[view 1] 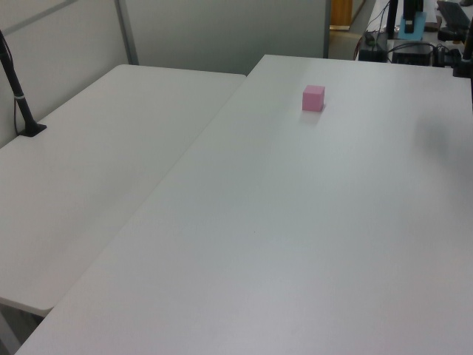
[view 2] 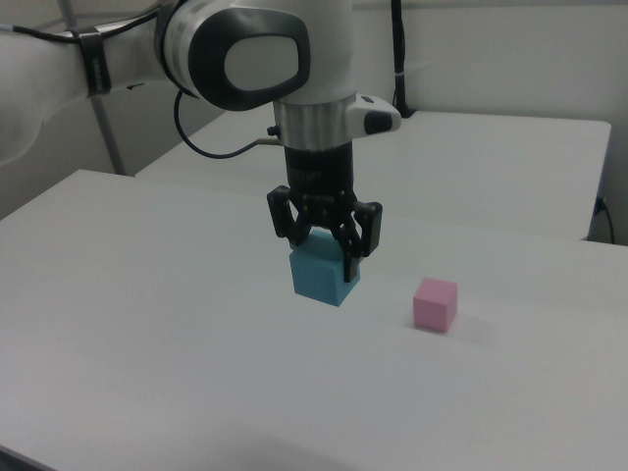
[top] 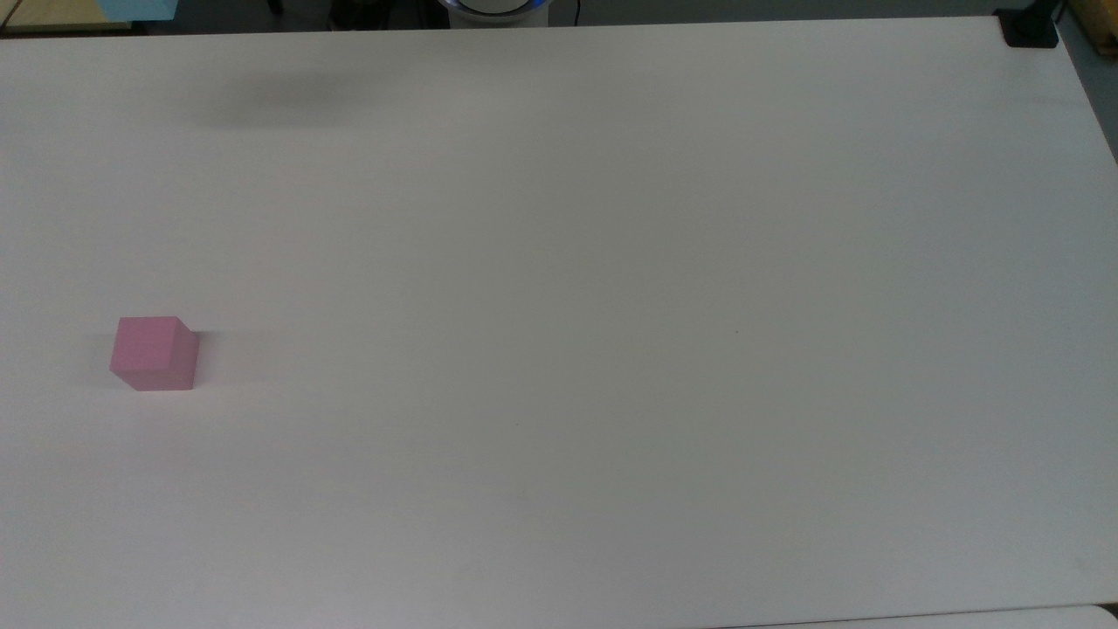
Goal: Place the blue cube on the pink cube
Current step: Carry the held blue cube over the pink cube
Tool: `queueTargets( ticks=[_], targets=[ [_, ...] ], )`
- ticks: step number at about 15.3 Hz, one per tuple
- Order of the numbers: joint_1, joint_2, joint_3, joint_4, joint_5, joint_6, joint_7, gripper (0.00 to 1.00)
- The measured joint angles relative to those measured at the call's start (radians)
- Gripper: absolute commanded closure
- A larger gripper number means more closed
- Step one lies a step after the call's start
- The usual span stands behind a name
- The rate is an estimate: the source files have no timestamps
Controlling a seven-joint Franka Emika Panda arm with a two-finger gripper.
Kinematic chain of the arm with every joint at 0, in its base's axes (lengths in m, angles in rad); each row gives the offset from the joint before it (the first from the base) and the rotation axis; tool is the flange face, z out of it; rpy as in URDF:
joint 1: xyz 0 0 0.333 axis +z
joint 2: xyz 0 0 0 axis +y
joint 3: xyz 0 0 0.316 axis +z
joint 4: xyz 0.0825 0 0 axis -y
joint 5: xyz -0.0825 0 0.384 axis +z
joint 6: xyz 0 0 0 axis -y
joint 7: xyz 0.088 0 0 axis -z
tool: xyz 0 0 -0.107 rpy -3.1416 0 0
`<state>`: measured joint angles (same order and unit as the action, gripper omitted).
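White and matte, the worktop (view 2: 147, 324) under your arm carried the pink cube (top: 155, 353), a small plain-faced pastel block that sat well apart from the blue cube (view 2: 324, 272). Your hand (view 2: 325, 238) was closed on that sky-blue block, its black fingers (view 2: 351, 245) clamped on opposite faces and covering its top, and held it lifted off the surface to the right view's left of the pink one. At the top view's upper left edge the blue block was cut off to a thin strip, and in the left view it was a small patch at the upper right, half hidden behind the dark fingers.
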<state>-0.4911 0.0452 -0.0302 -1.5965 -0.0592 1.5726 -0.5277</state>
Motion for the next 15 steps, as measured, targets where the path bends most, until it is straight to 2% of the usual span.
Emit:
queueTargets(
  ticks=[3,10,15],
  targets=[
    [0.023,0.054,0.01,0.055,0.0,0.0,0.003,0.69],
    [0.103,0.321,0.011,0.305,0.0,0.047,0.091,0.69],
    [0.112,0.423,0.011,0.344,0.0,0.183,0.125,0.69]
  ],
)
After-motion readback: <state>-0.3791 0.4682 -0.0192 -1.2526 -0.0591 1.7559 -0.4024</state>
